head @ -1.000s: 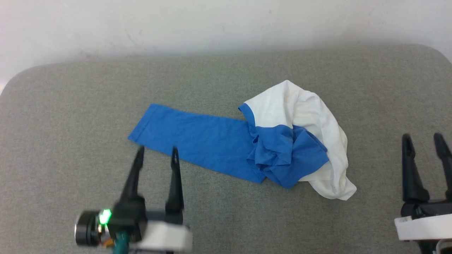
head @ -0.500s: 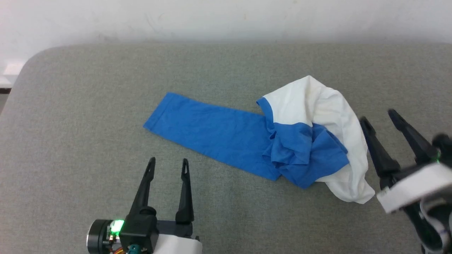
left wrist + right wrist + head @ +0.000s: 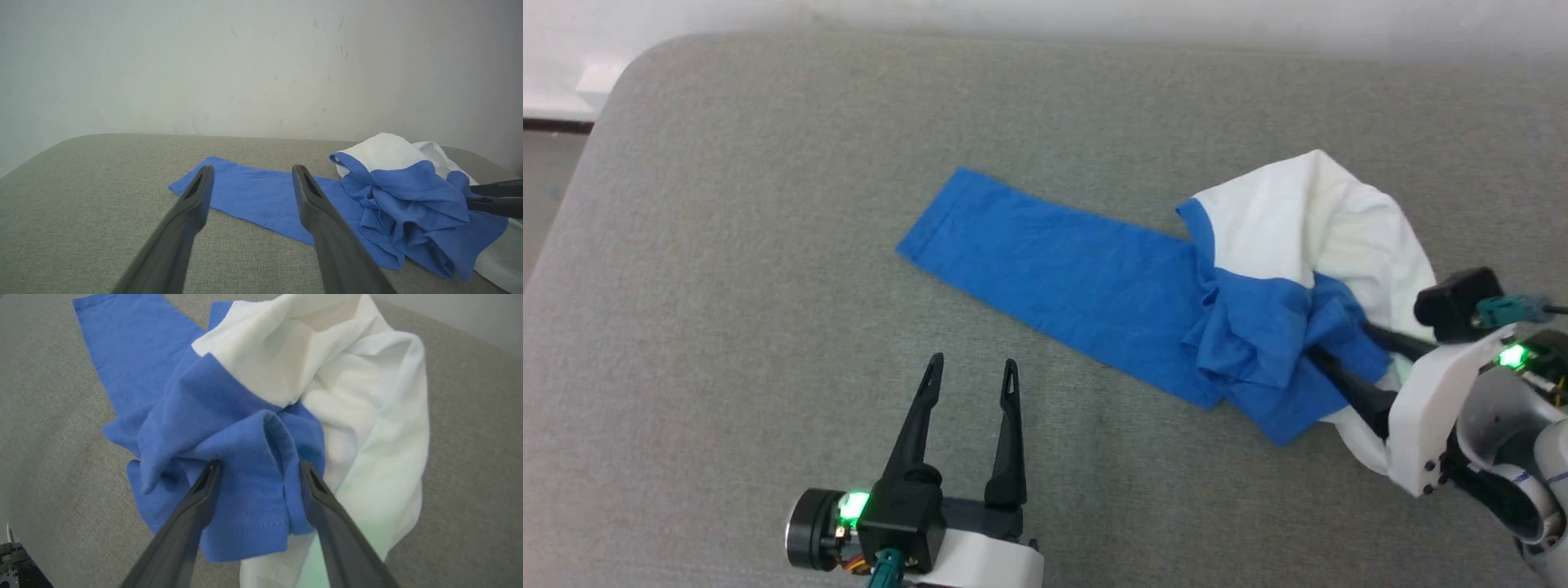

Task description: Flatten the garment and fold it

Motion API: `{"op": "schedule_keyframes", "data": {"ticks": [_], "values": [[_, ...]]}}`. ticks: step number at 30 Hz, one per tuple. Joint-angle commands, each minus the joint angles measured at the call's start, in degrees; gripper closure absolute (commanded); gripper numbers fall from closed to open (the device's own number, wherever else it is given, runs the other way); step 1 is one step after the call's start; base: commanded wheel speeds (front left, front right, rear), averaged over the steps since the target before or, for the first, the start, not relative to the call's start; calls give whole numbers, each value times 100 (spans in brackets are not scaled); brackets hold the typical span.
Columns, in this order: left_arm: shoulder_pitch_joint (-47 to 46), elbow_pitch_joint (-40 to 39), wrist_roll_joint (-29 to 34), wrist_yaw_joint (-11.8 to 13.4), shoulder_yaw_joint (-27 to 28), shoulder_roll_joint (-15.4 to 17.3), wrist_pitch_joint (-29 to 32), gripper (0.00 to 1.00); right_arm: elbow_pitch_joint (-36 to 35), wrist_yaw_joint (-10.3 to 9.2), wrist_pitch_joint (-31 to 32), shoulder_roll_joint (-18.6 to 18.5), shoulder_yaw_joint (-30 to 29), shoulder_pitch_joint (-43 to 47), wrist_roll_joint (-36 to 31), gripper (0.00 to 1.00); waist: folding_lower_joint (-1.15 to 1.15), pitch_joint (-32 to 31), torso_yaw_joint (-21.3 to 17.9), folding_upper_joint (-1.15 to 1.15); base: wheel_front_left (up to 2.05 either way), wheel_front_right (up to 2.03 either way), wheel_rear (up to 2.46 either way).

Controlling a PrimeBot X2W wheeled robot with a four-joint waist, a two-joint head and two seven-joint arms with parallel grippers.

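Note:
The garment (image 3: pixel 1062 269) lies on the grey cushion with one blue sleeve stretched flat to the left. Its white body (image 3: pixel 1307 212) and remaining blue cloth are bunched at the right. My right gripper (image 3: pixel 1339 343) reaches into that bunch from the right; in the right wrist view it (image 3: pixel 260 465) is open, its fingers straddling a raised blue fold (image 3: pixel 265 490). My left gripper (image 3: pixel 970 367) is open over bare cushion, a little short of the sleeve's near edge. The left wrist view shows the left gripper (image 3: pixel 252 169) facing the sleeve (image 3: pixel 253 192), and the right fingers (image 3: pixel 494 196) at the bunch.
The grey padded surface (image 3: pixel 768 245) has a rounded corner at the upper left, with floor beyond its left edge. A white wall (image 3: pixel 245 61) rises behind the far edge. Bare cushion lies to the left of and in front of the sleeve.
The head view has shifted. My right gripper has come in from the right and pushed its open fingers onto the blue bunch. My left gripper has lowered a little, still short of the sleeve's edge.

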Motion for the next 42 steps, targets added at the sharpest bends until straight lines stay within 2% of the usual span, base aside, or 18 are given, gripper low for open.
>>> {"op": "schedule_keyframes", "data": {"ticks": [1, 2, 7, 10, 12, 17, 22, 24, 27, 30, 33, 34, 35, 36, 39, 42], "values": [[-110, 46, 85, -69, 55, -69, -27, 0, 97, -4, 1, -24, 120, -70, 129, 18, -1, 147, 172, 0, 0, 0, 0], [-109, 68, 108, -101, 77, -107, -27, 0, 146, -4, -10, -57, 210, -85, 172, 100, -1, 149, 184, 0, 0, 0, 0], [-31, 173, 164, -254, 240, -245, -27, 0, 312, -4, -331, -101, 386, -231, 297, 100, -1, -7, 112, 0, 0, 0, 0], [68, 202, 162, -342, 394, -256, -27, 0, 284, -4, -617, -35, 213, -483, 368, 100, -1, -190, -68, 0, 0, 0, 0], [124, 215, 156, -416, 493, -250, -27, 0, 260, -4, -785, -16, -104, -685, 447, 100, -1, -321, -209, 0, 0, 0, 0], [236, 233, 150, -583, 705, -250, -27, 0, 330, -4, -1042, -349, -1383, -857, 262, 100, -1, -567, -504, 0, 0, 0, 0], [320, 217, 199, -704, 818, -281, -27, 0, 728, -4, -1182, -691, -3329, 44, -402, 100, -1, -561, -586, 0, 0, 0, 0], [343, 223, 234, -734, 838, -304, -27, 0, 947, -4, -1261, -643, -4113, 687, -688, 100, -1, -501, -560, 0, 0, 0, 0], [387, 241, 288, -758, 862, -330, -27, 0, 1307, -4, -1388, -276, -4913, 1511, -928, 100, -1, -429, -514, 0, 0, 0, 0], [422, 261, 328, -781, 902, -330, -27, 0, 1666, -4, -1534, 112, -5202, 1969, -1126, 100, -1, -396, -483, 0, 0, 0, 0], [432, 290, 342, -822, 938, -319, -27, 0, 2006, -4, -1683, 363, -5154, 2062, -1372, 100, -1, -418, -470, 0, 0, 0, 0], [433, 302, 350, -832, 949, -310, -27, 0, 2083, -4, -1743, 394, -5071, 2032, -1468, 73, -1, -433, -472, 0, 0, 0, 0], [435, 311, 352, -840, 965, -301, -27, 0, 2113, -4, -1820, 417, -4957, 1960, -1537, 15, -1, -452, -483, 0, 0, 0, 0], [441, 314, 351, -843, 984, -292, -27, 0, 2100, -4, -1896, 437, -4846, 1849, -1551, 0, -1, -472, -500, 0, 0, 0, 0], [461, 308, 353, -859, 1020, -271, -27, 0, 1714, -4, -2103, 387, -4446, 1482, -1499, 0, -1, -519, -544, 0, 0, 0, 0], [468, 295, 360, -869, 1024, -282, -27, 0, 787, -4, -2101, 333, -3900, 1159, -1210, 0, -1, -529, -579, 0, 0, 0, 0]]}}
